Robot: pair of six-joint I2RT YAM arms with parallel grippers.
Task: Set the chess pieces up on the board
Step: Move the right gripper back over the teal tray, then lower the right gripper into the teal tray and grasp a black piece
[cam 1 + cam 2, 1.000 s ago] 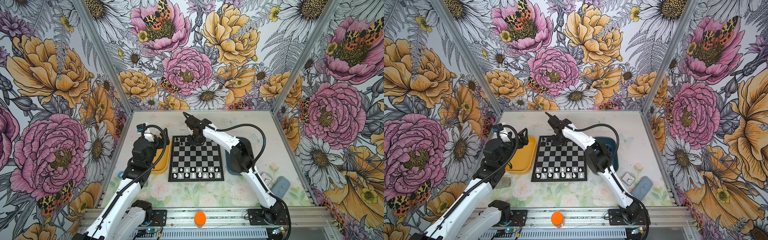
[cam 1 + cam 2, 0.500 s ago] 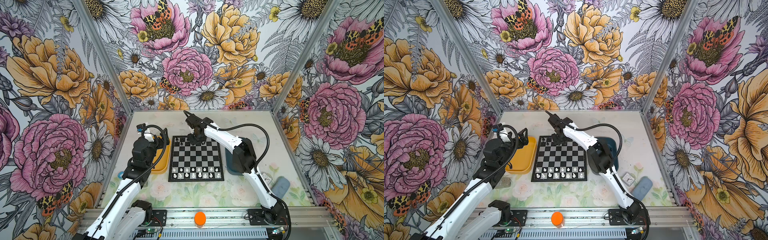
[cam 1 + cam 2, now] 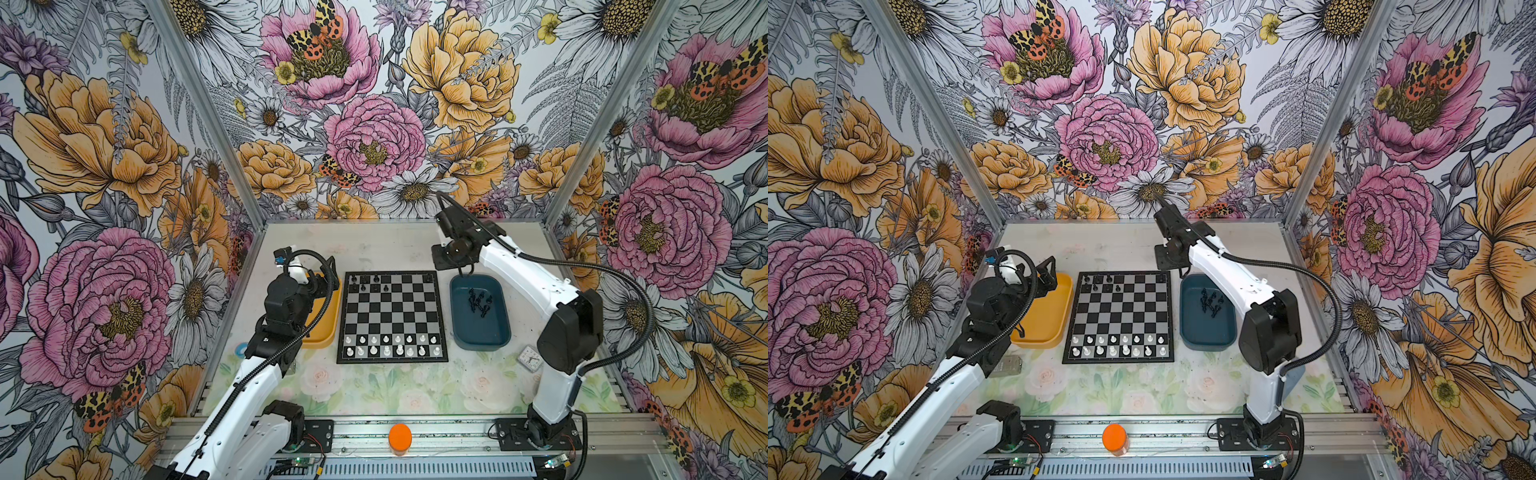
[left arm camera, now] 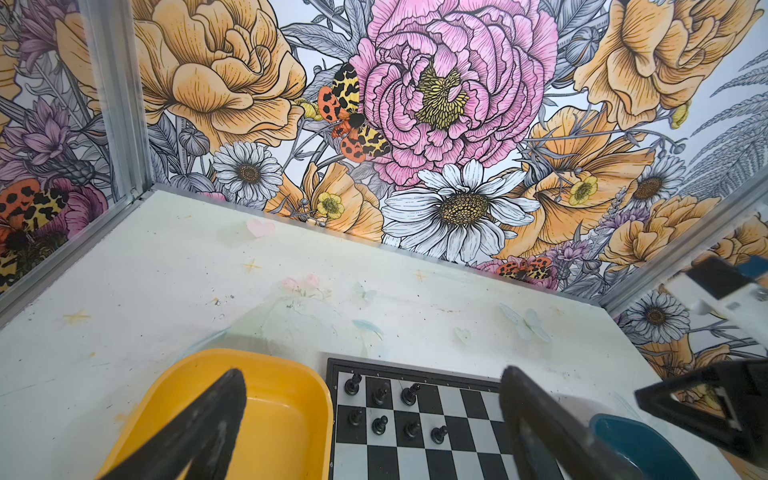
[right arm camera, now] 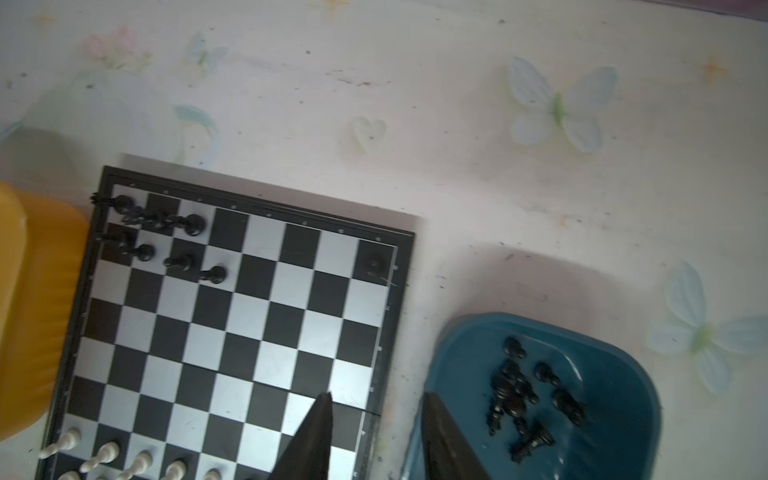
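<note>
R gripper (image 5: 376, 419), jaws apart, by blue tray (image 5: 463, 374) rim beside board (image 5: 286, 318) edge

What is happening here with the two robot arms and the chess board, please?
A chess set is being laid out. The white chessmen stand in two rows at the near edge of the board. A few black chess pieces stand in its far rows; the others lie heaped in the dark blue tray. The right pincer hovers open and empty at that tray's far end, beside the board. The left pincer hangs wide open by the yellow tray.
</note>
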